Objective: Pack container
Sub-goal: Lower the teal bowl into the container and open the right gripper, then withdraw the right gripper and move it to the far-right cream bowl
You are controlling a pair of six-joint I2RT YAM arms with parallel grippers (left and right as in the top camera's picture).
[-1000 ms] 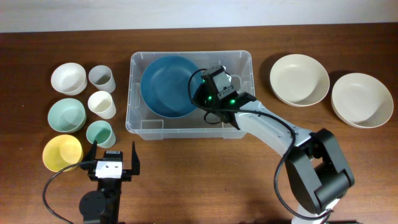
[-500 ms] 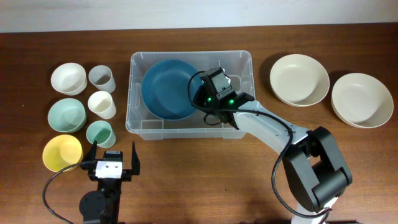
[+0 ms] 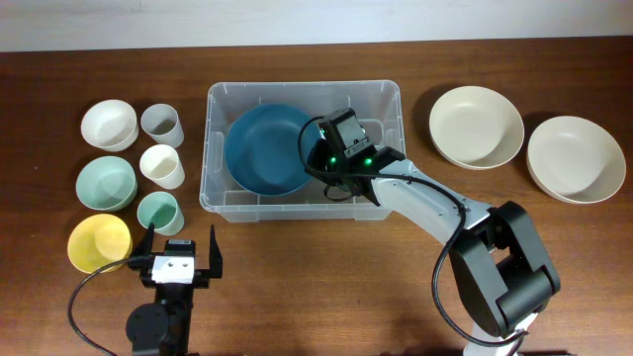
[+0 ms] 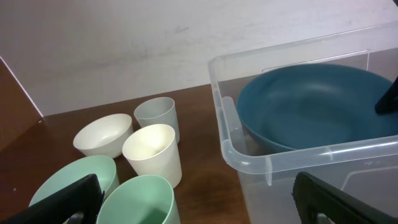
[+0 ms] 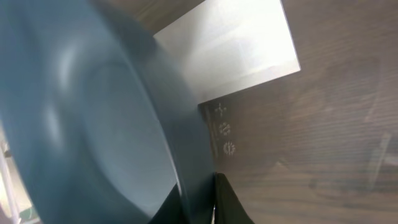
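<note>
The clear plastic container (image 3: 391,94) stands at the table's middle back; its near-left corner shows in the left wrist view (image 4: 249,163). A large dark blue bowl (image 3: 262,148) sits tilted inside its left half and shows in the left wrist view (image 4: 311,109). My right gripper (image 3: 315,153) is inside the container, shut on the blue bowl's right rim (image 5: 193,162), above the white label (image 5: 230,43) on the container's bottom. My left gripper (image 3: 179,259) is open and empty near the front edge, just in front of a mint cup (image 3: 157,211).
Left of the container stand a white bowl (image 3: 108,125), a mint bowl (image 3: 106,182), a yellow bowl (image 3: 98,242), a grey cup (image 3: 159,122) and a cream cup (image 3: 161,164). Two large cream bowls (image 3: 476,126) (image 3: 575,157) sit right of the container.
The blue bowl has sunk a little lower and shifted slightly toward me in the container, still in my right gripper. The left arm has not moved.
</note>
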